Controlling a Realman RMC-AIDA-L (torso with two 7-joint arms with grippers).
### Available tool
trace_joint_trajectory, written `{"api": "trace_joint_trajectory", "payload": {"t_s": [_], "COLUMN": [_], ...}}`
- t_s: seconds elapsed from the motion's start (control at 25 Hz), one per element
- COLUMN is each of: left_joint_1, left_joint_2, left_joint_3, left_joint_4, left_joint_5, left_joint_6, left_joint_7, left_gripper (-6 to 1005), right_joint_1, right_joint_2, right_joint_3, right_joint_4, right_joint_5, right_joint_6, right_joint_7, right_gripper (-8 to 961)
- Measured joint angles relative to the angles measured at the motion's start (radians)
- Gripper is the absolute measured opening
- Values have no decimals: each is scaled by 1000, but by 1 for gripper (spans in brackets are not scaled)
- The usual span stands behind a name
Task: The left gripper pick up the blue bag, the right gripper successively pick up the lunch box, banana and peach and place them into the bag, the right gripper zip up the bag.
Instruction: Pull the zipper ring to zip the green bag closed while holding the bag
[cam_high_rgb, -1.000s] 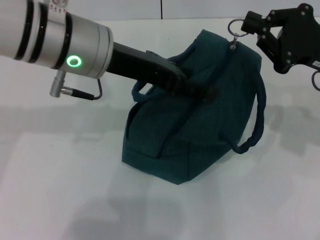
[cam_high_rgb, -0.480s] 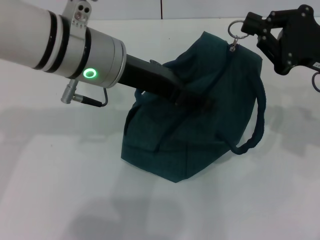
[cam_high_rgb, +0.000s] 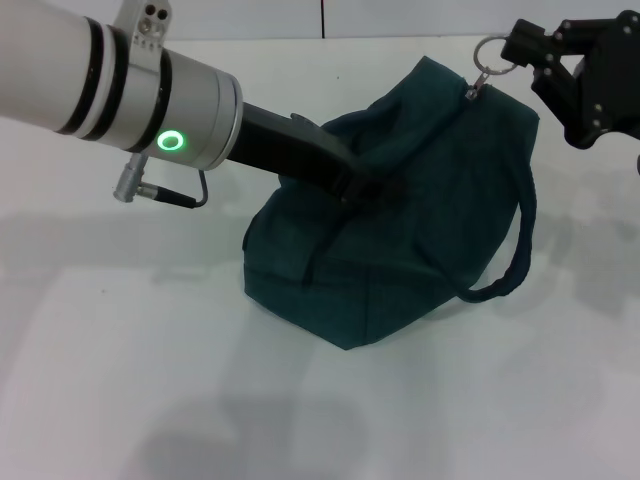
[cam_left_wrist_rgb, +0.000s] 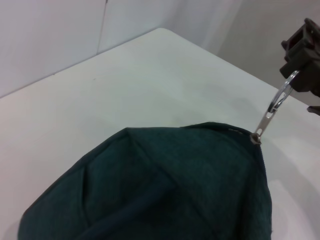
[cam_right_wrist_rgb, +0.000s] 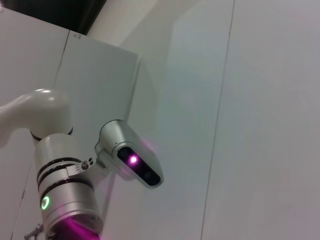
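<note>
The blue bag (cam_high_rgb: 410, 250) stands on the white table, its top closed and one loop handle (cam_high_rgb: 515, 260) hanging on the right. My left gripper (cam_high_rgb: 378, 186) reaches in from the upper left and is closing on the fabric at the bag's top middle. At the top right, my right gripper (cam_high_rgb: 516, 52) is shut on the zipper's metal ring pull (cam_high_rgb: 487, 50), at the bag's far upper corner. In the left wrist view the bag's top (cam_left_wrist_rgb: 175, 185), the ring pull (cam_left_wrist_rgb: 280, 97) and the right gripper (cam_left_wrist_rgb: 302, 55) show. The lunch box, banana and peach are out of view.
White table (cam_high_rgb: 120, 350) spreads around the bag, with a wall along its far edge. The left arm's silver segment with the green light (cam_high_rgb: 172, 140) crosses the upper left. The right wrist view shows only the left arm (cam_right_wrist_rgb: 132, 160) and a wall.
The right gripper has moved slightly right with the ring pull, drawing the bag's upper corner with it. The left arm has shifted and its gripper sits a little lower on the bag.
</note>
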Motion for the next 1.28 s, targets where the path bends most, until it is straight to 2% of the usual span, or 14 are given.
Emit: {"api": "trace_joint_trajectory", "payload": {"t_s": [0.24, 0.44, 0.56, 1.28], "left_joint_1": [-3, 2, 2, 7], "left_joint_2": [1, 1, 1, 0], "left_joint_3": [0, -5, -4, -7], "left_joint_4": [0, 1, 1, 1], "left_joint_5": [1, -9, -9, -15], "left_joint_6": [8, 26, 32, 36], "left_joint_7": [9, 55, 64, 67], "left_gripper": [317, 232, 191, 92], "right_joint_1": [-12, -26, -31, -57], "right_joint_2": [2, -1, -2, -4], "right_joint_3": [7, 8, 11, 13], "right_joint_4": [12, 42, 49, 97], "right_joint_5": [15, 61, 75, 121], "right_joint_6": [-4, 0, 17, 115], "right_joint_7": [31, 44, 56, 77], "right_gripper": [3, 2, 2, -1]}}
